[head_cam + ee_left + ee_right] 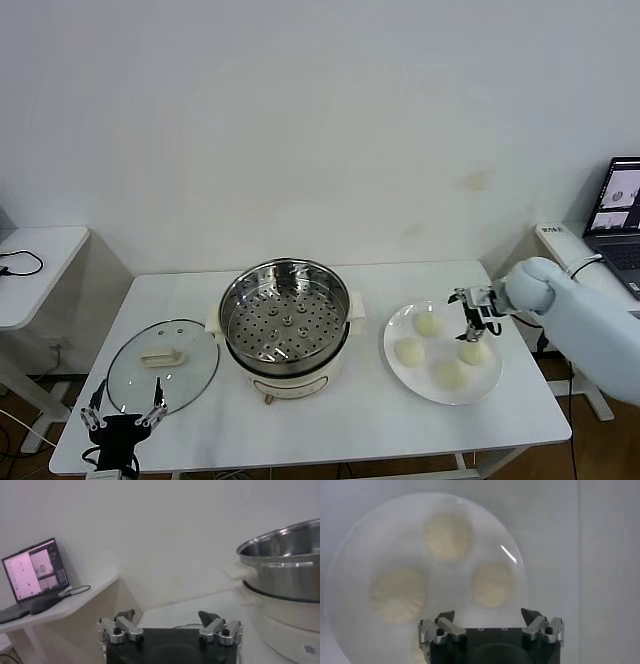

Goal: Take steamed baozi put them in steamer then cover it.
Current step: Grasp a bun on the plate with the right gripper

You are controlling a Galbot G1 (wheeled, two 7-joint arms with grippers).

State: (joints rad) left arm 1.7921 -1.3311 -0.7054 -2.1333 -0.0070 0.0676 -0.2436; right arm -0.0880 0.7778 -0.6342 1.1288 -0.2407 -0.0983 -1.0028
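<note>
Head view shows four steamed baozi (428,324) sitting on a flat white plate (396,333). The plate is just to the right of the steamer (285,312), near it but not touching. All four buns are still on the plate, and they sit close together in a ring.

The right gripper (472,322) hangs just above the buns, over the far right side of the plate. Its fingers are spread apart and hold nothing. In the right wrist view the same gripper (490,616) looks straight down at the plate (350,570), and three buns (492,584) show plainly under it.

The steamer is a shiny steel basket with holes in its floor. It sits on a cream-white cooker base in the middle of the white table (360,420). Nothing is inside the basket.

A round glass lid (120,385) with a cream handle lies flat on the table, just to the left of the steamer.

The left gripper (124,414) waits at the front edge of the table, near the lid and well away from the plate. Its fingers are also spread apart and empty.

A laptop (618,212) stands on a side desk far to the right of the steamer.
</note>
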